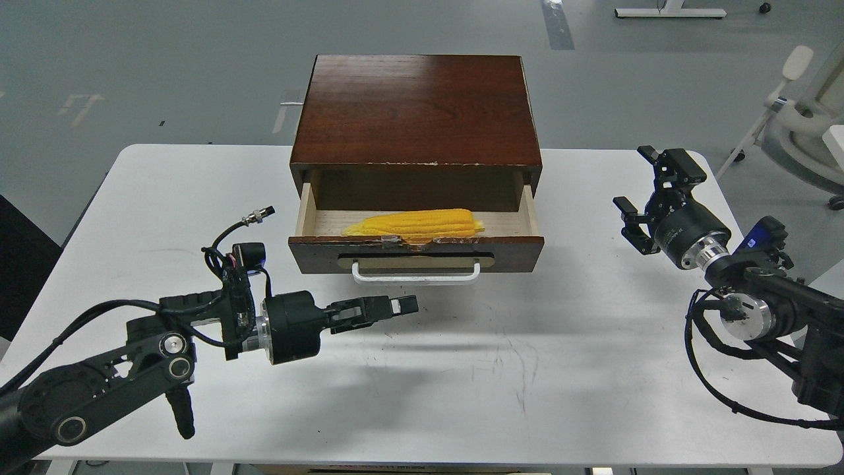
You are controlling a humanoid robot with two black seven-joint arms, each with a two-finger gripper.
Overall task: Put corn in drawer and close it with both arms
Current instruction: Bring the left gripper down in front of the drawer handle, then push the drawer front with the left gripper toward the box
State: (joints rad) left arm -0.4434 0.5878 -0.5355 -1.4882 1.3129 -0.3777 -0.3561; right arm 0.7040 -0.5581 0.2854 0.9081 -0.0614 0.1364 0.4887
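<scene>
Near left: left arm [132,356] comes in low over the white counter [461,369]. Left end effector [395,307] points right toward the drawer front, fingers drawn together, narrow, gripping nothing. It hangs just near-left of the handle, apart from it.

Near right: right arm [758,303] enters from the right edge. Right end effector [643,191] sits right of the cabinet, well apart from it, fingers spread wide, nothing between them.

Mid counter: drawer [417,247] pulled partly out toward the near side. Dark brown chipped front, white bar handle [415,274] on a tan oval plate, pale wood inside. Corn [415,224] lies inside the drawer, lengthwise left to right, tapered tip to the left, close behind the drawer front. A small bit of yellow shows at the front's top edge; cannot tell whether it rests on the edge.

Behind: dark reddish-brown cabinet [415,109] holds the drawer, chipped along its near top edge.

Far: grey floor [165,66]. White chair-like frame [791,112] at far right, partly cut off.
</scene>
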